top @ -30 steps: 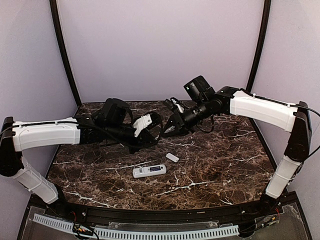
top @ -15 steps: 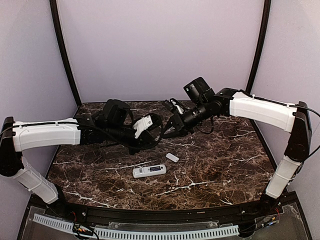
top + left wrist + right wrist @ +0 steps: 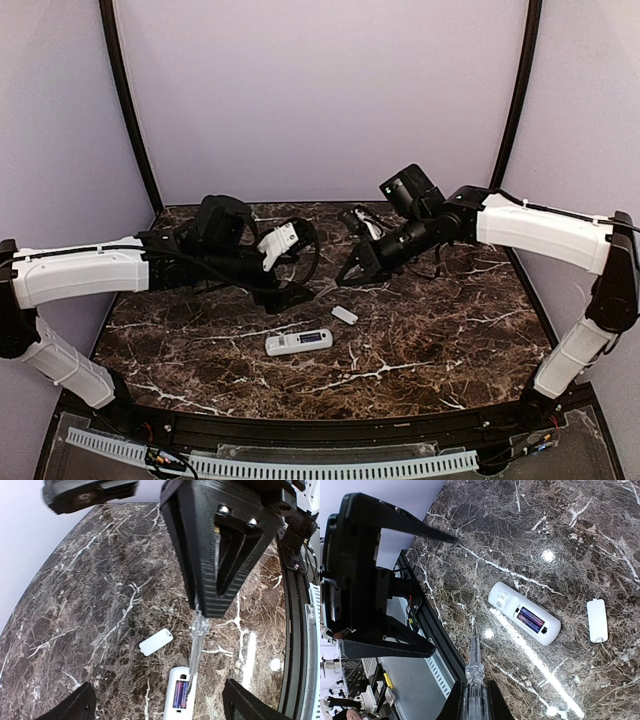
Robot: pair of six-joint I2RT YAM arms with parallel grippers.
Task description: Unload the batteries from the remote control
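Note:
The white remote control lies on the marble table with its back open. Two purple batteries sit side by side in the compartment. The small white cover lies beside it. My right gripper is shut on a clear-handled screwdriver, held above the table behind the remote. In the left wrist view the screwdriver hangs from it, tip over the remote's end. My left gripper is open and empty, just left of the right one.
The table's black front rail runs near the remote. Lilac walls enclose the back and sides. Both arms reach in over the rear half of the table.
My left gripper has opened and let go of the screwdriver, pulling back a little to the left. The right gripper keeps the tool and has shifted right and nearer.

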